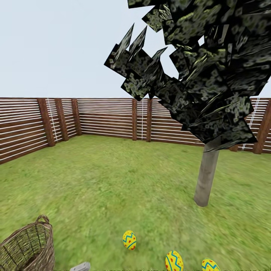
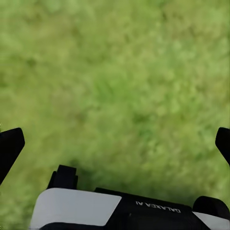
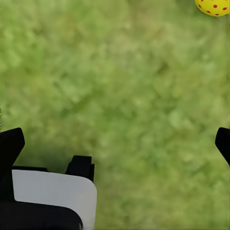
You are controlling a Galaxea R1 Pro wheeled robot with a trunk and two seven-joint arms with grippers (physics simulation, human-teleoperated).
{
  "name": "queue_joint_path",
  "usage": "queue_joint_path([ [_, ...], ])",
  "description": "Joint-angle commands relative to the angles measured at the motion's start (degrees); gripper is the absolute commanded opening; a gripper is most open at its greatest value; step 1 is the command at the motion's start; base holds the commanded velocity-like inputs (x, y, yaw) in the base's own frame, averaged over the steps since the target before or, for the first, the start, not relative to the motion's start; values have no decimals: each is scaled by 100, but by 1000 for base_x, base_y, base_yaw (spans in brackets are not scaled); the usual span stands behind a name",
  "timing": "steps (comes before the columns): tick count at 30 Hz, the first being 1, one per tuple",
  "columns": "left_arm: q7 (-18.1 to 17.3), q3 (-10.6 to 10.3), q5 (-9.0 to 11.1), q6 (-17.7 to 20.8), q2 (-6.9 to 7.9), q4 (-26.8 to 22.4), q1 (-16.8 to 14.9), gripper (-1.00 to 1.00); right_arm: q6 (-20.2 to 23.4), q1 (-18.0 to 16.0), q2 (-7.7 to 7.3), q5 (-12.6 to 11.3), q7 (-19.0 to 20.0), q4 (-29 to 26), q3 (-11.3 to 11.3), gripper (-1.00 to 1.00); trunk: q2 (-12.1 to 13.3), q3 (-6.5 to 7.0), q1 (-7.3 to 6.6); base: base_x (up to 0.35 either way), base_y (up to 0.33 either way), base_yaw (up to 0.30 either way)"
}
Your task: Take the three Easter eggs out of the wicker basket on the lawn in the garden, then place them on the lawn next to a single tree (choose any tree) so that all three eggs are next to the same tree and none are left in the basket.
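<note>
Three yellow Easter eggs with red dots and zigzag bands lie on the lawn near the bottom of the head view: one, a second and a third cut by the frame edge. They lie in front of the tree, whose grey trunk leans under a dark crown. The wicker basket stands at the lower left, apart from the eggs. My left gripper is open over bare grass. Also open over grass is my right gripper, with one egg at the edge of the right wrist view.
A brown slatted wooden fence closes the garden behind the lawn. A small grey part of the robot pokes in at the bottom edge beside the basket. Open grass stretches between basket, eggs and fence.
</note>
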Motion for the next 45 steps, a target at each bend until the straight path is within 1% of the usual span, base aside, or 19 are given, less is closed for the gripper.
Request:
queue_joint_path([
  [1,-11,5,60,10,3,19,-7,100,30,-1,-2,59,26,-13,13,100,37,2,-23,0,0,0],
  [45,-24,3,50,29,20,48,-7,100,48,-1,49,73,9,93,14,100,1802,381,-989,0,0,0],
])
